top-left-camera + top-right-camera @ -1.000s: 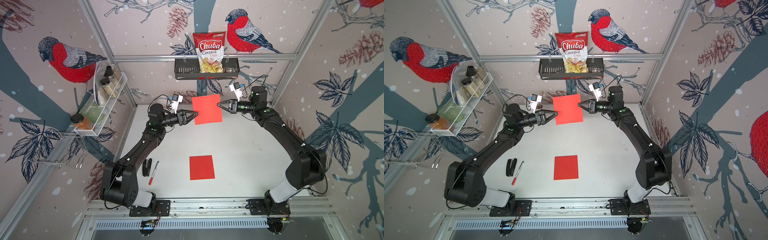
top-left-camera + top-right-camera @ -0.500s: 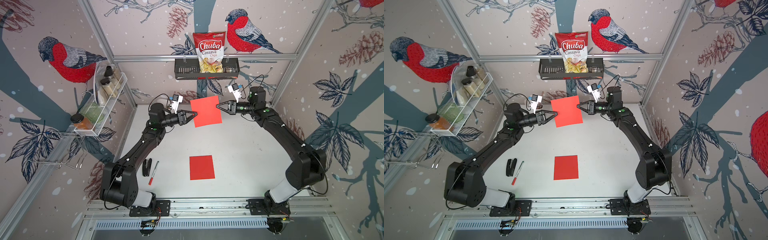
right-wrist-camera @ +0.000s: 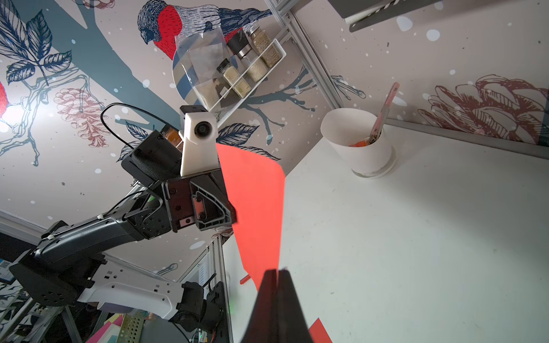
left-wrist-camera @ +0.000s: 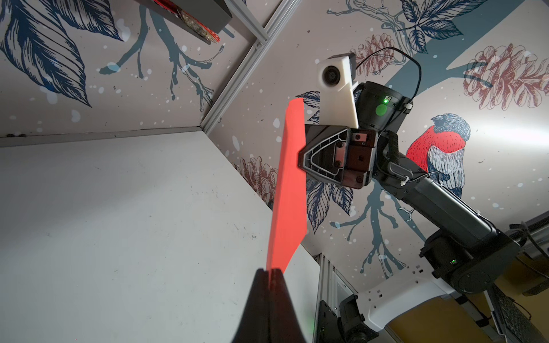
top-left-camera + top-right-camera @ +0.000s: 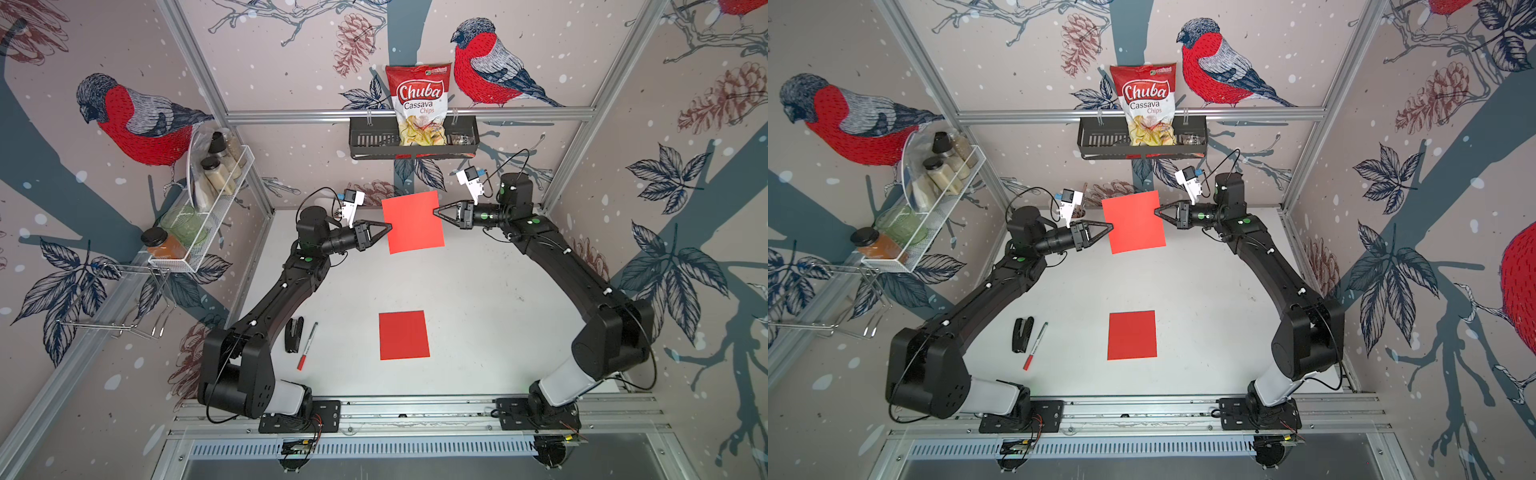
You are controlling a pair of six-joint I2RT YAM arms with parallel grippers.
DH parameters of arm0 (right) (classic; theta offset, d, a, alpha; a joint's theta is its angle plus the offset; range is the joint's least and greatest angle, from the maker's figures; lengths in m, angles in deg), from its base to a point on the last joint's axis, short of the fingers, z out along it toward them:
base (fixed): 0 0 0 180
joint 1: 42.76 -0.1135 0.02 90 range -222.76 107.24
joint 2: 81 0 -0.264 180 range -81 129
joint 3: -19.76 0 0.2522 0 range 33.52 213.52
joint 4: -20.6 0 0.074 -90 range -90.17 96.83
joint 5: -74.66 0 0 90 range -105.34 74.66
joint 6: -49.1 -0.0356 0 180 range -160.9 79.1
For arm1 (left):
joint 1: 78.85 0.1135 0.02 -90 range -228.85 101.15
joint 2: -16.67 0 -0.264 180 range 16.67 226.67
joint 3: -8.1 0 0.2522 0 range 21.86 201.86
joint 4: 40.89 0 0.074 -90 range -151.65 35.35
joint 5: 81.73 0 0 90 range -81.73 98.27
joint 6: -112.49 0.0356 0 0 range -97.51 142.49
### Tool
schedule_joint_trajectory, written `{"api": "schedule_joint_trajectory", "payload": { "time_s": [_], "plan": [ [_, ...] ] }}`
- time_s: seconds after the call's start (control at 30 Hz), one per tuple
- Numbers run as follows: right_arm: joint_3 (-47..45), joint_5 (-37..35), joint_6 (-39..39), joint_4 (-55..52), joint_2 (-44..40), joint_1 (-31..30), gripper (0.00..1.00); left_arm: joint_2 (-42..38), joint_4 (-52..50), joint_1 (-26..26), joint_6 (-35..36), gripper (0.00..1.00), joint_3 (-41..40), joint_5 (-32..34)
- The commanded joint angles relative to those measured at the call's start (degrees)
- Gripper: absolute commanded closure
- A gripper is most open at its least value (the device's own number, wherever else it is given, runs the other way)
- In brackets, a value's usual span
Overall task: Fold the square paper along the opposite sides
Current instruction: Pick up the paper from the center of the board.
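Observation:
A red square paper point(image 5: 412, 222) point(image 5: 1133, 222) hangs flat in the air above the back of the table, stretched between both arms. My left gripper point(image 5: 390, 227) point(image 4: 269, 270) is shut on the middle of its left edge; the sheet point(image 4: 289, 190) runs away from its tips. My right gripper point(image 5: 435, 210) point(image 3: 277, 270) is shut on the opposite edge, with the paper point(image 3: 257, 208) bowing slightly. A second red square sheet point(image 5: 403, 334) point(image 5: 1132, 334) lies flat on the table near the front, untouched.
A black stapler point(image 5: 294, 334) and a red marker point(image 5: 306, 345) lie front left on the table. A white cup point(image 3: 361, 145) with tools stands at the back left corner. A wire rack of jars point(image 5: 208, 195) and a black basket point(image 5: 365, 139) with a chips bag hang on the walls.
My left gripper has closed onto the paper's left edge. The sheet has shifted a little to the left. The right gripper has kept its hold.

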Motion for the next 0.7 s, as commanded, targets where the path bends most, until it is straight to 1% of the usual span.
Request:
{"api": "schedule_joint_trajectory", "payload": {
  "time_s": [0.0,0.03,0.07,0.13,0.23,0.3,0.4,0.57,0.67],
  "plan": [
    [-1.35,2.23,-1.24,4.64,-1.07,0.91,1.00,-1.53,-0.38,0.09,2.77,1.00,-0.50,2.39],
    [-2.02,2.56,-1.84,6.12,-1.46,1.33,0.88,-1.97,-0.87,0.08,3.38,1.00,-0.58,2.78],
    [-2.66,2.58,-2.47,7.69,-1.82,1.96,0.81,-2.35,-1.24,0.05,4.02,1.00,-0.61,3.05],
    [-5.22,1.98,-5.00,12.70,-2.87,3.79,0.74,-3.54,-1.76,-0.04,5.07,1.00,-0.65,3.08],
    [-9.22,-1.91,-8.75,19.14,-3.42,7.13,0.57,-5.75,-3.54,-1.14,7.93,1.00,-0.07,3.29],
    [-11.11,-4.45,-9.69,21.55,-2.67,8.61,0.50,-6.90,-5.16,-2.07,9.92,1.00,0.89,2.85],
    [-12.68,-8.34,-8.63,22.89,-0.73,8.61,0.41,-8.16,-5.51,-3.12,11.05,1.00,1.67,0.85],
    [-12.47,-7.50,-11.12,27.12,5.03,6.39,0.33,-9.25,-7.01,-6.12,13.12,1.00,3.64,-0.06],
    [-11.52,-6.20,-13.47,30.22,8.45,4.05,0.30,-9.43,-4.96,-7.33,12.10,1.00,4.37,-0.98]
  ]
}}
